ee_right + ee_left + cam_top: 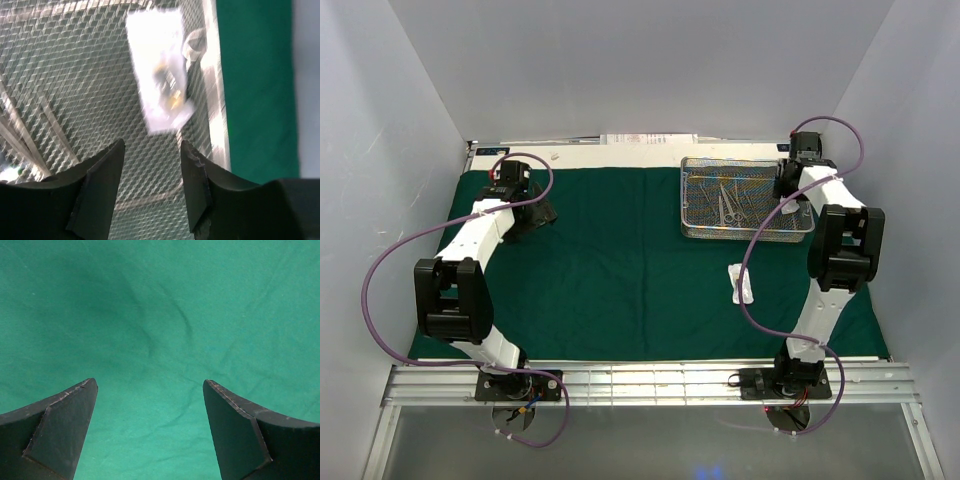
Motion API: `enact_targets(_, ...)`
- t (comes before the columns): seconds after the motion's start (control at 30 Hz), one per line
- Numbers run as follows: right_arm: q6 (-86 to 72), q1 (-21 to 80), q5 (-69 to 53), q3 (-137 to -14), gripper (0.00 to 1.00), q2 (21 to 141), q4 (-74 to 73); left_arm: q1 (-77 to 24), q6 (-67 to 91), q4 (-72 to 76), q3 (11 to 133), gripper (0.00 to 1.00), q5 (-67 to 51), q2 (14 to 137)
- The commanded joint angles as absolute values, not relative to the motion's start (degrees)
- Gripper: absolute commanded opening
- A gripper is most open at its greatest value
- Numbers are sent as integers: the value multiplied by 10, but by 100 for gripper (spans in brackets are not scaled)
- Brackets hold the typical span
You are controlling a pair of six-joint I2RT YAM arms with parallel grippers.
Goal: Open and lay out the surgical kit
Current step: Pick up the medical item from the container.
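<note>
The dark green drape (620, 270) lies spread flat over the table. On its far right part stands the silver wire-mesh tray (698, 222), with slim metal instruments (730, 203) inside. My right gripper (786, 186) hangs over the tray's right end. In the right wrist view its jaws (152, 145) stand open and empty above the mesh floor (75, 75), and a small clear packet (159, 75) lies just ahead of them by the tray wall. Another small packet (741, 283) lies on the cloth in front of the tray. My left gripper (530, 213) is open wide (150, 382) over bare cloth (160, 315).
White walls close in the table on the left, back and right. A white strip with papers (650, 140) runs along the far edge behind the drape. A metal rail (650, 380) with both arm bases runs along the near edge.
</note>
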State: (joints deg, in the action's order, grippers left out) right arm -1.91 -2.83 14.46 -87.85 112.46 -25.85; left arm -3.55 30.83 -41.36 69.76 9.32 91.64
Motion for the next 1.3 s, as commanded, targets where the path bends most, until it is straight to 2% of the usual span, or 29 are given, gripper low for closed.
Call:
enact_targets(0.0,26,-36,147,-931,50,1150,-213,-38,304,-410,707,98,74,916)
enact_targets(0.07,30,-41,144,-952,44,1171,-207,-39,305,-412,708,98,63,918)
enact_targets(0.13,39,-45,137,-972,43,1185,-203,-39,307,-413,706,98,59,918)
enact_targets(0.57,51,-57,120,-980,44,1244,-200,-41,310,-419,701,98,54,925)
enact_targets(1.13,53,-80,30,-949,45,1275,-218,-47,308,-420,700,98,61,923)
enact_targets(1.17,54,-80,26,-949,45,1274,-218,-46,308,-420,700,98,62,923)
enact_targets(1.27,55,-79,11,-954,32,1267,-221,-47,308,-421,700,98,63,921)
